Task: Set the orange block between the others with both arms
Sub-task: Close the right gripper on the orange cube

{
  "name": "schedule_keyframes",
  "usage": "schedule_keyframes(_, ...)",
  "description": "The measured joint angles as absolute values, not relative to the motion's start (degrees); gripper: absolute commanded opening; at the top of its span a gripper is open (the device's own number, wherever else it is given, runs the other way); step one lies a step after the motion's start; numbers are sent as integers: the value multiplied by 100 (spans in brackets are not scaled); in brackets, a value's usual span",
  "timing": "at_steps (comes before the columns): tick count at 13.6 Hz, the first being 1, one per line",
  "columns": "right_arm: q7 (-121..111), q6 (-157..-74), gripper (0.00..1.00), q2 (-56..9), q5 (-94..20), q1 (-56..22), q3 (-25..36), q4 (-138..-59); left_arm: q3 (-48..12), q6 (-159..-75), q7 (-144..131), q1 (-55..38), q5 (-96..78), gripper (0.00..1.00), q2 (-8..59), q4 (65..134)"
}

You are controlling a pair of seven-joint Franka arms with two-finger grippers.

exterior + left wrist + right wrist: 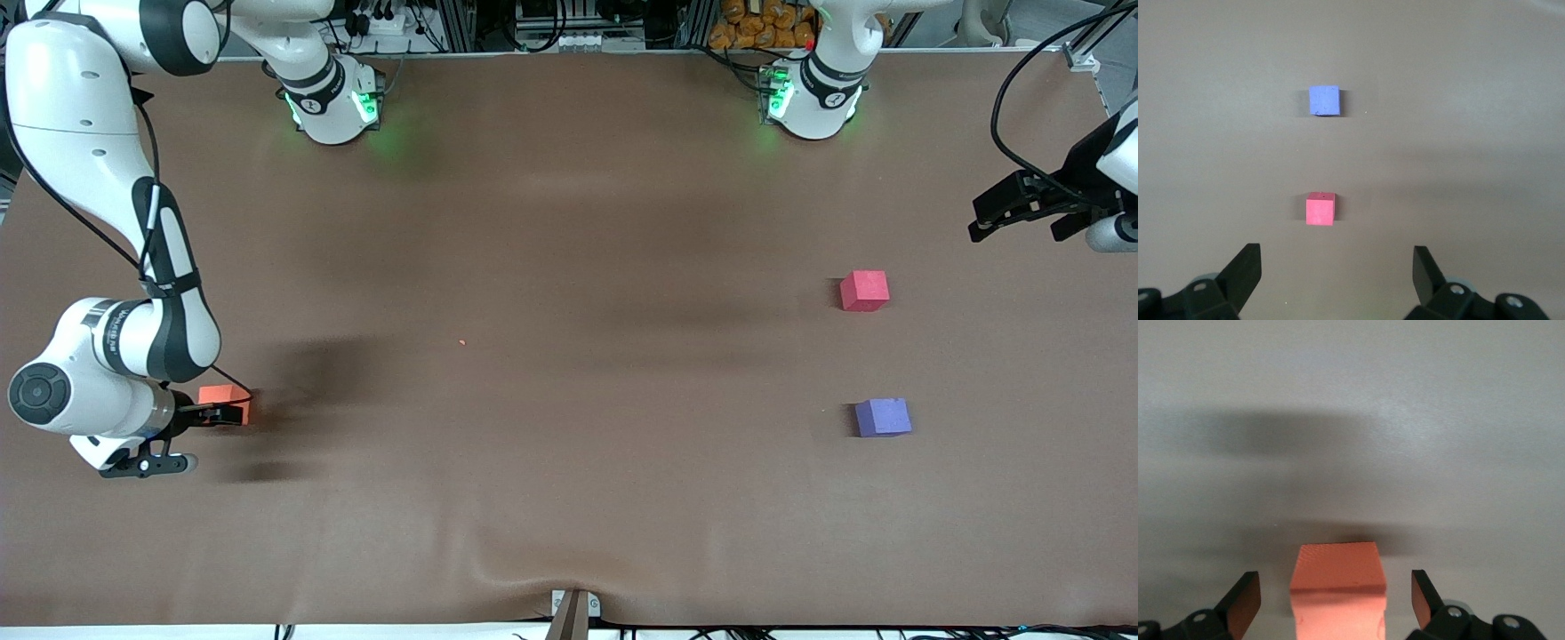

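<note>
The orange block (224, 402) lay on the bench (569, 498) close to the edge at the right arm's end, roughly midway between the robots' edge and the camera's edge. The right pincer (222, 414) stood low over it, fingers spread wide with nothing gripped. In the right wrist view the orange block (1337, 587) sat squarely in the gap between the two fingers (1245, 600), a clear margin on each side, its faces running parallel to the pads. The cube has no long axis, so no wrist turn appeared necessary; a straight closing of the fingers would likely suffice.

The pinkish-red cube (864, 291) and the purple-blue cube (883, 417) rested well apart from the orange block, toward the edge at the left arm's end, the purple-blue one nearer the camera's edge. A bare gap lay between them.

The left pincer (1022, 209) hung in the air above the bench's edge at its own end, fingers fully apart and empty. That arm waited. Its wrist view showed the pinkish-red cube (1320, 209) and the purple-blue cube (1324, 101) in line ahead.

Judgement: the right arm was plainly the nearer for pickup, the left arm the nearer to the gap, so a handover across the bench looked likely.
</note>
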State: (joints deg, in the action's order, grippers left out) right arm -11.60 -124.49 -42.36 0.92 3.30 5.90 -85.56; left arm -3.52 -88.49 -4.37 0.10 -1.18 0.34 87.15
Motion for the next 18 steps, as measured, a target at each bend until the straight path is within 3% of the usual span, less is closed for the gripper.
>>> schedule_keyframes(18,-1174,-12374,100,-4393,368,323,558,-8651,-353,-8849,-437,9,-118,100,77,8714)
